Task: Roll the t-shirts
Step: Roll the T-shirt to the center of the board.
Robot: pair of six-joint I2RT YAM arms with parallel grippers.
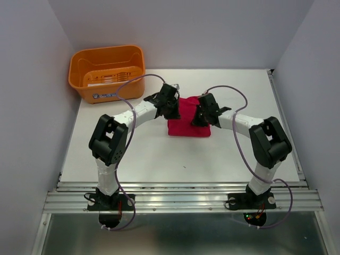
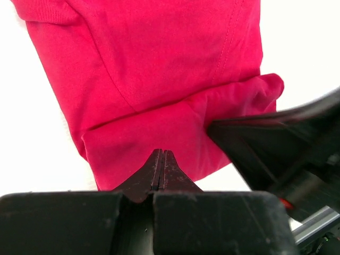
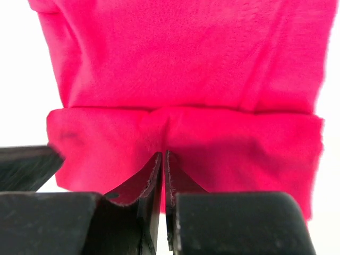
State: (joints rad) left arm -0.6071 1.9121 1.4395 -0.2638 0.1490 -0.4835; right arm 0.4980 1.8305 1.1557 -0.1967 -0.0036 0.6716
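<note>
The crimson-pink t-shirt lies folded into a small block mid-table, with a rolled band along one edge. My left gripper sits at the shirt's left side. Its jaws are pressed fully together, the tips resting on the rolled band, and a thin pinch of cloth is held between them. On the shirt's right side, my right gripper holds its jaws a thin slit apart, and the fabric puckers into the tips. The right gripper's black body shows close by in the left wrist view.
An orange plastic basket stands at the back left corner of the white table. Grey walls close in both sides and the back. A metal rail runs along the near edge by the arm bases.
</note>
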